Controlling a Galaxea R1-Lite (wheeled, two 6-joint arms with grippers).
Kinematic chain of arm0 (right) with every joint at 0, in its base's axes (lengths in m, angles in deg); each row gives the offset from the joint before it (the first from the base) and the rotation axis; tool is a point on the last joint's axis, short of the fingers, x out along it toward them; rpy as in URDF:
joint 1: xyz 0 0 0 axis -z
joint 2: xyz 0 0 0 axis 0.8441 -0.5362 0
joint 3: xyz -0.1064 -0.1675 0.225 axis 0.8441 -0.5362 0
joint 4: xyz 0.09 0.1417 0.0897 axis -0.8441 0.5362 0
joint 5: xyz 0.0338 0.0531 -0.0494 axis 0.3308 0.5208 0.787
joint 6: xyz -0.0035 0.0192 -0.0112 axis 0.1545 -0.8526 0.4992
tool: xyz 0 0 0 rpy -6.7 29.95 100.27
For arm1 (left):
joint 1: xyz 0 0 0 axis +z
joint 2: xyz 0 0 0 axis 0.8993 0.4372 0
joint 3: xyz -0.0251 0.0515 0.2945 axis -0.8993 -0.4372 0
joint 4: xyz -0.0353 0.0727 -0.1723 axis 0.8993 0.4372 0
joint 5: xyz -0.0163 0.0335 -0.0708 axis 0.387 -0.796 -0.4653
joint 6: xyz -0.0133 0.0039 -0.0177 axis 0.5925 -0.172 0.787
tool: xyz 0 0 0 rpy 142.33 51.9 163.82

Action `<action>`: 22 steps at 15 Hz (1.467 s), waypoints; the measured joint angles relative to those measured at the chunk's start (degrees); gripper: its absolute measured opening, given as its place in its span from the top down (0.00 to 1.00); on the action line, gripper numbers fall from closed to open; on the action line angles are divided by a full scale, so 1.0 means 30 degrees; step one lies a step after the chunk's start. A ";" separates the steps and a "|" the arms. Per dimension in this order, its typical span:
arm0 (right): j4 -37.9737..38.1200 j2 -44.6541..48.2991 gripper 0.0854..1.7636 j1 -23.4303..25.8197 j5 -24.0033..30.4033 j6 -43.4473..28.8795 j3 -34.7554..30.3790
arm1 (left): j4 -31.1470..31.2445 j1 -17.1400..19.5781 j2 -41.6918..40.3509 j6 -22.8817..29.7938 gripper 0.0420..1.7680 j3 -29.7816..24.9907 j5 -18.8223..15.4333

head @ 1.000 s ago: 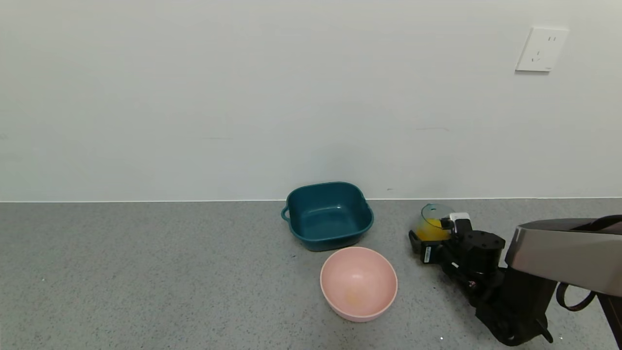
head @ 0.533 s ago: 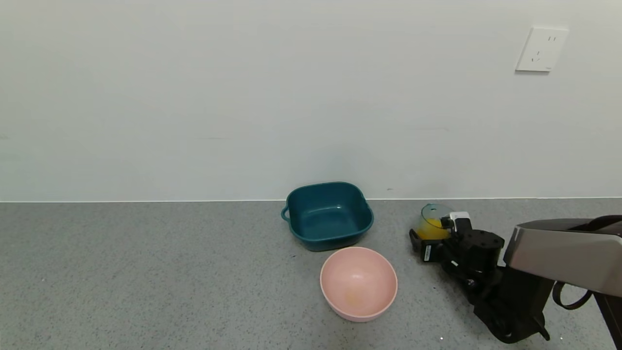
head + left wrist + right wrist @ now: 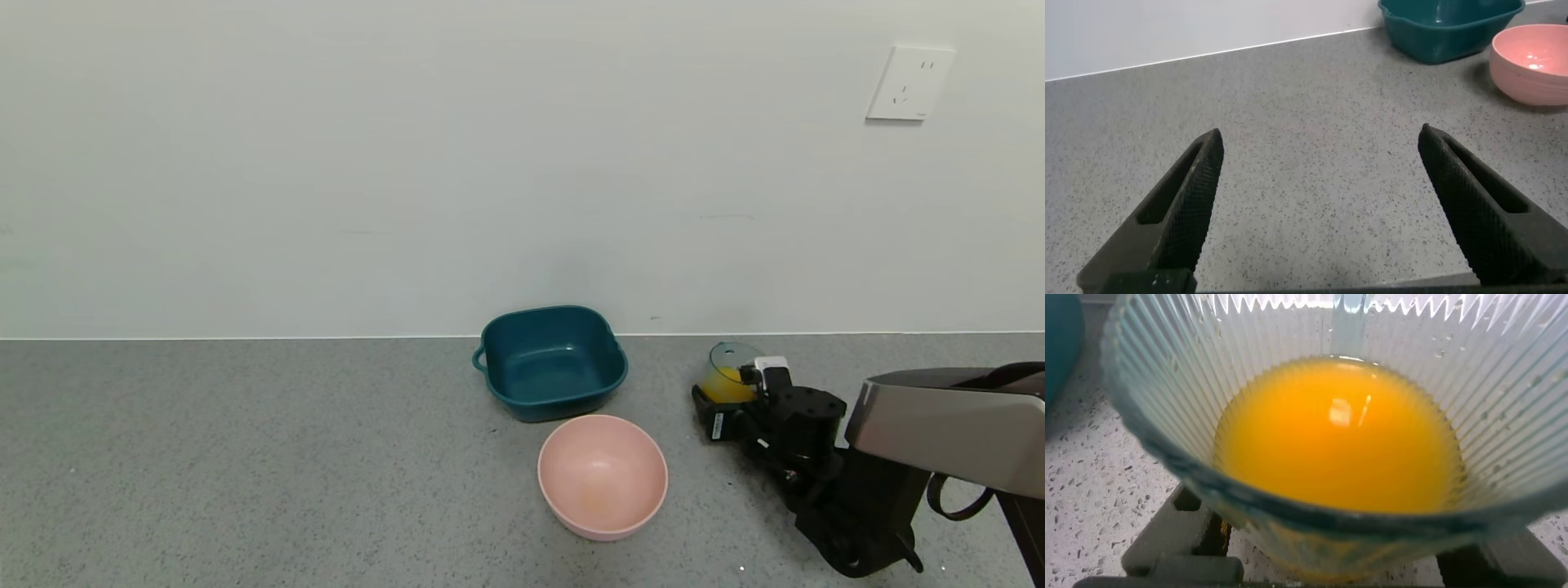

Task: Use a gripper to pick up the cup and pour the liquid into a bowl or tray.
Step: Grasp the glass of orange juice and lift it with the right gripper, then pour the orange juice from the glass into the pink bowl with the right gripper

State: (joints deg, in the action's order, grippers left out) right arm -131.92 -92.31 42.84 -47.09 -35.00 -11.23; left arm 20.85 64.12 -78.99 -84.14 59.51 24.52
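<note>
The right end effector (image 3: 718,408) grips the cup (image 3: 729,377) low on its sides, at the right of the grey counter (image 3: 245,457). The cup is translucent blue-green with ribbed walls, upright, about half full of opaque orange liquid (image 3: 1339,433). Left of it sits the pink bowl (image 3: 602,475); just behind that, the teal basin (image 3: 551,362). The left end effector (image 3: 1319,204) hovers spread wide over bare counter.
</note>
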 joint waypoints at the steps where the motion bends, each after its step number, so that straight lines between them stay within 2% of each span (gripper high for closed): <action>1: 0.0000 0.0000 0.24 0.0000 0.0012 -0.0004 0.0000 | 0.0008 0.0000 0.0000 0.0000 0.03 0.0000 0.0008; 13: 0.0345 0.0650 0.25 0.0061 0.0114 0.0138 -0.0309 | 0.0012 0.0000 0.0000 0.0000 0.03 0.0000 0.0008; 22: 0.3141 0.3673 0.25 -0.0329 0.0150 0.0272 -0.0772 | 0.0008 0.0000 0.0000 0.0000 0.03 0.0000 0.0000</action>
State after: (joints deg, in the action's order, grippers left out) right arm -122.49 -81.29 41.85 -46.64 -34.19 -13.54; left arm 20.87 64.12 -78.99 -84.14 59.51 24.52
